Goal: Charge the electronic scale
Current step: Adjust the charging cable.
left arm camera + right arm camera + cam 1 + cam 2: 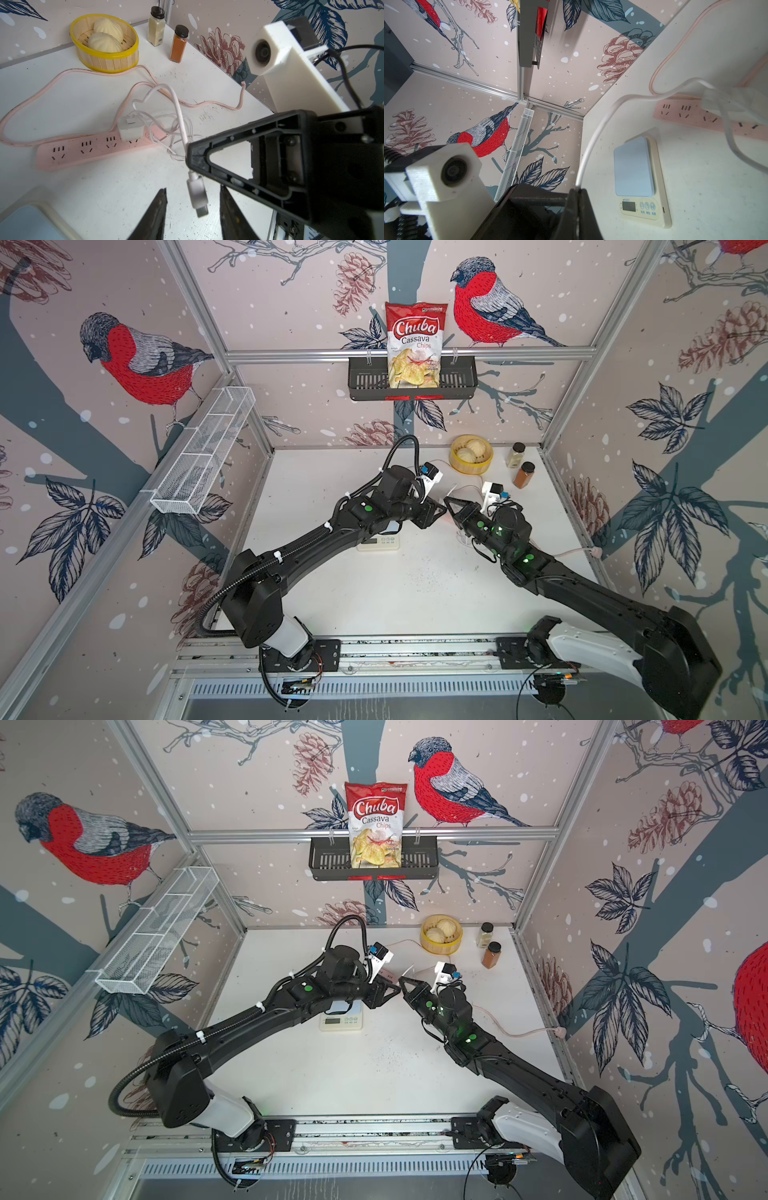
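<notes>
Over mid-table, right of the electronic scale (pixel 654 178), right gripper (pixel 190 154) pinches the white cable (pixel 179 116), plug (pixel 197 195) dangling untouched between the half-parted fingers (pixel 158 209) of left gripper (pixel 193 188).

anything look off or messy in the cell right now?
Nothing looks damaged. The white cable sits in a loose tangle over one end of the pink power strip, so it may snag. Dark specks dot the middle of the table.

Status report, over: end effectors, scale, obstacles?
Right end effector shut on white charging cable. Left end effector open around its plug. Cream-white flat scale unplugged. Nothing blocking.
</notes>
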`<action>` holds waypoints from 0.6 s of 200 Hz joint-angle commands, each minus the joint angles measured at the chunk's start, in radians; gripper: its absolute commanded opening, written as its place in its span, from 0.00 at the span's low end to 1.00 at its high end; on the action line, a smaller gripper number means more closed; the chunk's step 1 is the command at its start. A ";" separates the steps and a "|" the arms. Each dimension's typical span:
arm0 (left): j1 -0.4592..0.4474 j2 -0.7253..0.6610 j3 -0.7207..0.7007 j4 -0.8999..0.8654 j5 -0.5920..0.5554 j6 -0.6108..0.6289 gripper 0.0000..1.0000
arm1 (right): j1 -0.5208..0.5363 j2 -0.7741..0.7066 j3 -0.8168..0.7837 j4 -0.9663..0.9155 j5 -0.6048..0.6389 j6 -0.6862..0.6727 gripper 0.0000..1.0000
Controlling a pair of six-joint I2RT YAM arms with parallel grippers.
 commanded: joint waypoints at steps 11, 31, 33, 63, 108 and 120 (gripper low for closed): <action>-0.005 0.008 0.009 0.004 -0.003 0.016 0.36 | 0.002 0.004 0.008 0.029 -0.015 0.020 0.00; -0.005 0.014 0.023 -0.007 -0.005 0.023 0.30 | 0.003 0.007 0.005 0.033 -0.019 0.027 0.00; -0.005 0.014 0.024 -0.007 -0.005 0.024 0.29 | 0.002 0.007 0.005 0.032 -0.019 0.025 0.00; -0.005 0.005 0.027 -0.020 -0.030 0.043 0.17 | 0.002 0.011 0.007 0.017 -0.032 0.023 0.02; -0.005 -0.016 0.021 -0.073 -0.066 0.136 0.04 | -0.015 -0.033 0.009 -0.081 -0.065 0.028 0.39; -0.004 -0.020 0.020 -0.086 -0.067 0.169 0.04 | -0.026 -0.049 0.013 -0.117 -0.083 0.029 0.50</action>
